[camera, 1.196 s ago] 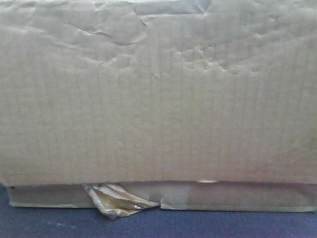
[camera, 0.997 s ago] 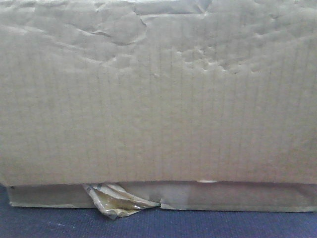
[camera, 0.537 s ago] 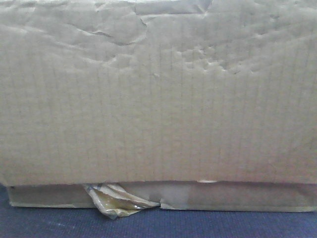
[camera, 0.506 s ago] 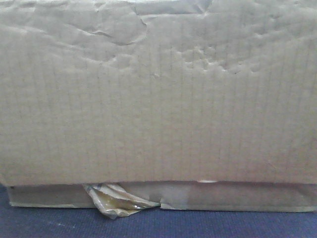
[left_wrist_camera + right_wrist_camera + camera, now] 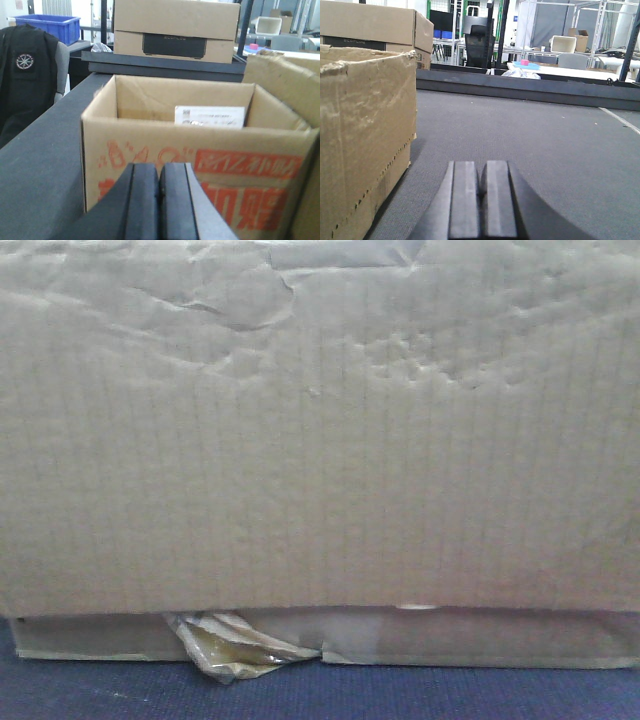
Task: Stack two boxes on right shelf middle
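In the front view a tan, dented cardboard box (image 5: 320, 440) fills almost the whole frame, very close. A tuft of yellowish clear tape (image 5: 240, 648) hangs at its lower edge, over a cardboard strip (image 5: 480, 638). In the left wrist view my left gripper (image 5: 160, 172) is shut and empty, right in front of an open-topped box (image 5: 200, 165) with orange print. In the right wrist view my right gripper (image 5: 481, 172) is shut and empty, low over grey carpet (image 5: 545, 135), with a worn tan box (image 5: 365, 135) to its left. The shelf is out of view.
Another tan box edge (image 5: 285, 85) stands right of the printed box. A closed box (image 5: 175, 30) sits on a dark ledge behind. A black chair (image 5: 30, 75) and a blue bin (image 5: 47, 22) are at the left. A dark rail (image 5: 530, 87) bounds the carpet.
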`<control>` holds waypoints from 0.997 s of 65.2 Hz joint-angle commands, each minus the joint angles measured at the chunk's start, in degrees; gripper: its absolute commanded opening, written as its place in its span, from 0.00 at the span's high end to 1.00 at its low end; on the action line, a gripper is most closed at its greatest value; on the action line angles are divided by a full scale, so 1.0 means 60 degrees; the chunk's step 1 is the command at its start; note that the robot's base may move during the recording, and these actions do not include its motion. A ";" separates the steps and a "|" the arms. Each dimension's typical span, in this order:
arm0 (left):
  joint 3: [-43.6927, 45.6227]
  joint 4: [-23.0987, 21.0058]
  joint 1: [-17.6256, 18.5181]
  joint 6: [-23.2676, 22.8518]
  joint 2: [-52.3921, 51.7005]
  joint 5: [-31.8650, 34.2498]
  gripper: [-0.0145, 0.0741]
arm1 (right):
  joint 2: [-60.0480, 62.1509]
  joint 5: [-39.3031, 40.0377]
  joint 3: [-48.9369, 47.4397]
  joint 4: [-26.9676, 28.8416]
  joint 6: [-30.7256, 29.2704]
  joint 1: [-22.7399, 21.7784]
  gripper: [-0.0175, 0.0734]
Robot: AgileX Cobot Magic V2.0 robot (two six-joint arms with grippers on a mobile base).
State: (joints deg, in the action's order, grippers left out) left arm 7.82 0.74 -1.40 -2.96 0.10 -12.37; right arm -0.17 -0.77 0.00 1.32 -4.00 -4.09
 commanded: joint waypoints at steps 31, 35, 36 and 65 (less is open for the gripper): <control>0.6677 -0.0325 -0.0019 0.0013 0.5433 -0.7453 0.95 | 0.0029 0.0216 0.0000 0.0027 -0.0004 0.0020 0.99; 0.6945 -0.0376 -0.0019 0.0013 0.5899 -0.7429 0.95 | 0.0029 0.0216 0.0000 0.0027 -0.0004 0.0020 0.99; 0.6987 -0.0392 -0.0019 0.0013 0.6022 -0.7388 0.95 | 0.0029 0.0216 0.0000 0.0027 -0.0004 0.0020 0.99; 0.9111 -0.0734 -0.0069 0.0433 0.9586 -0.7841 0.95 | 0.0029 0.0216 0.0000 0.0027 -0.0004 0.0020 0.99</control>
State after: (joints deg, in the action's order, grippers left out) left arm 58.96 -2.76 -1.40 -2.20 52.55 -59.09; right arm -0.17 -0.77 0.00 1.32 -4.00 -3.96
